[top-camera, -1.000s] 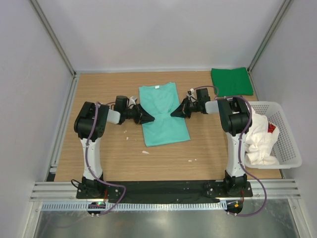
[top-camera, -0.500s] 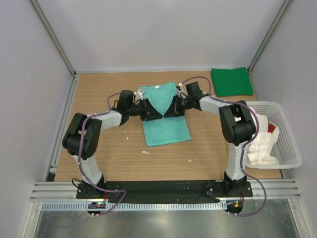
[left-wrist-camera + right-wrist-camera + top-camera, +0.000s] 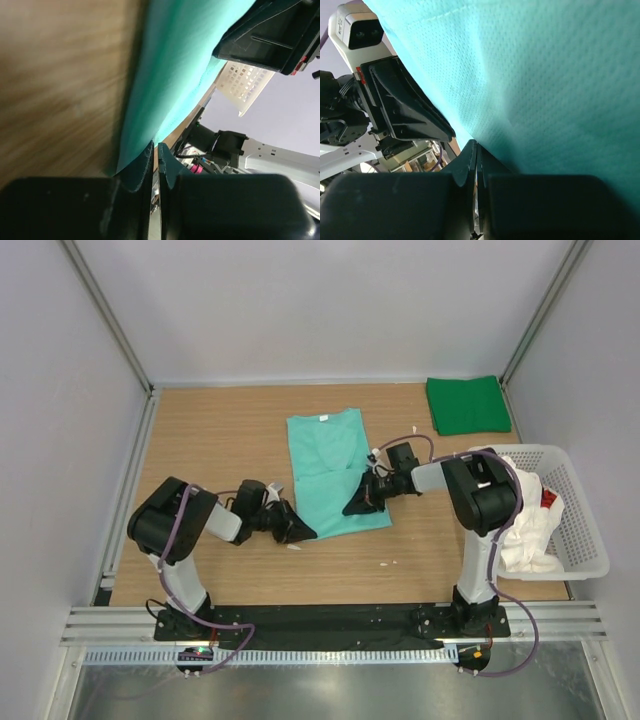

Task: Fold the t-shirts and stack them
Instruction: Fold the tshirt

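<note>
- Mint-teal soft fabric t-shirt (image 3: pixel 330 455) on wooden counter (image 3: pixel 220 430): light, limp, probably bunches.
- Left pincer (image 3: pixel 304 533), right pincer (image 3: pixel 351 509): pressed together near hem.
- Best pinched at hem corners.

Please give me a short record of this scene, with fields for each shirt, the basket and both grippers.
teal shirt: flat on the table, folded to a narrow strip
green shirt: folded, far right corner of the table
white shirt: crumpled in the basket
basket: at the table's right edge
left gripper: closed, at the teal shirt's near left corner
right gripper: closed, on its near right part
grip on cloth: cannot tell
</note>
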Available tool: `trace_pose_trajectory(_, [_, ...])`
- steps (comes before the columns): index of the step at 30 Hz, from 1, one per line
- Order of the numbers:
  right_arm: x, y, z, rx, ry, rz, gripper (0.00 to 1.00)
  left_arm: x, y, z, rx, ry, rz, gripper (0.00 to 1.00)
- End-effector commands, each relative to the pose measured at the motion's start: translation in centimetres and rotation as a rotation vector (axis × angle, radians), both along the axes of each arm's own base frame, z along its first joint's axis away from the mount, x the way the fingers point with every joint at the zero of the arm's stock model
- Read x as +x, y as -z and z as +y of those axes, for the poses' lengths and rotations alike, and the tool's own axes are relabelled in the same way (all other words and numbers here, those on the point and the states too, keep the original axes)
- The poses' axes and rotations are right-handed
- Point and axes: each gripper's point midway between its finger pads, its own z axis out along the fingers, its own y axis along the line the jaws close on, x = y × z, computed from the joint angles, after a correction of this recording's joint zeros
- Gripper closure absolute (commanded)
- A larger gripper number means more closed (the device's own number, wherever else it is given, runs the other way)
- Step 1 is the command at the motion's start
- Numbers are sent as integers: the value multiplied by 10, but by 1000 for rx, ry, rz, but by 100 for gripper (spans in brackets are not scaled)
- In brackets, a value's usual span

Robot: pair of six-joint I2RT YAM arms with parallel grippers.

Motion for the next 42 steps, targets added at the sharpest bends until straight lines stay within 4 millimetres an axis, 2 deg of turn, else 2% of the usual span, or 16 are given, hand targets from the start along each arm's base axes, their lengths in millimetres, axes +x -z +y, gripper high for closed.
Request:
trace_pose_trajectory(1, [0, 8, -31, -71, 70, -24, 96, -23, 27, 21, 117, -22, 63, 92])
trace_pose_trajectory(3, [-3, -3, -34, -55, 70, -38, 96, -25, 19, 22, 116, -4, 35, 92])
trace_pose_trajectory(7, [-11, -46, -27, -22, 38, -109, 94, -20, -6, 24, 168, 39, -30, 91])
trace_pose_trajectory(9, [-16, -55, -22, -2, 20, -116, 91, -11, -31, 19, 158, 55, -86, 88])
trace_pose_trajectory(13, [-34, -50, -4, 23, -42, -106, 90, 9, -69, -1, 121, 86, -184, 84])
trace_pose_trajectory(15, [-49, -41, 1, 39, -51, -56, 91, 16, -72, -9, 107, 99, -198, 84])
trace_pose_trajectory(16, [-48, -43, 6, 72, -57, -88, 91, 18, -74, -14, 86, 114, -198, 83])
trace_pose_trajectory(17, [-57, -33, 5, 81, -58, -40, 92, 22, -64, -20, 78, 117, -160, 84])
trace_pose_trajectory(18, [-58, -32, 6, 90, -60, -49, 92, 27, -66, -26, 44, 122, -180, 85])
trace_pose_trajectory(24, [-80, 1, -9, 22, -51, 2, 95, 28, -3, -27, 73, 112, -68, 89])
trace_pose_trajectory(28, [-90, 7, -22, -37, -41, 5, 95, 2, 26, -10, 138, 105, 14, 90])
trace_pose_trajectory(30, [-93, 11, -30, -109, -45, 7, 92, -10, 30, 0, 180, 105, 37, 91])
trace_pose_trajectory(32, [-87, 10, -32, -135, -77, -38, 90, -30, 40, 13, 227, 109, 70, 91])
trace_pose_trajectory(36, [-78, 0, -27, -126, -105, -44, 90, -47, 33, 25, 253, 117, 66, 91])
trace_pose_trajectory(41, [-43, -29, -19, -127, -122, -133, 88, -29, -6, 17, 234, 147, -46, 75])
trace_pose_trajectory(42, [-39, -33, -17, -122, -120, -137, 87, -14, -20, 12, 227, 139, -101, 71])
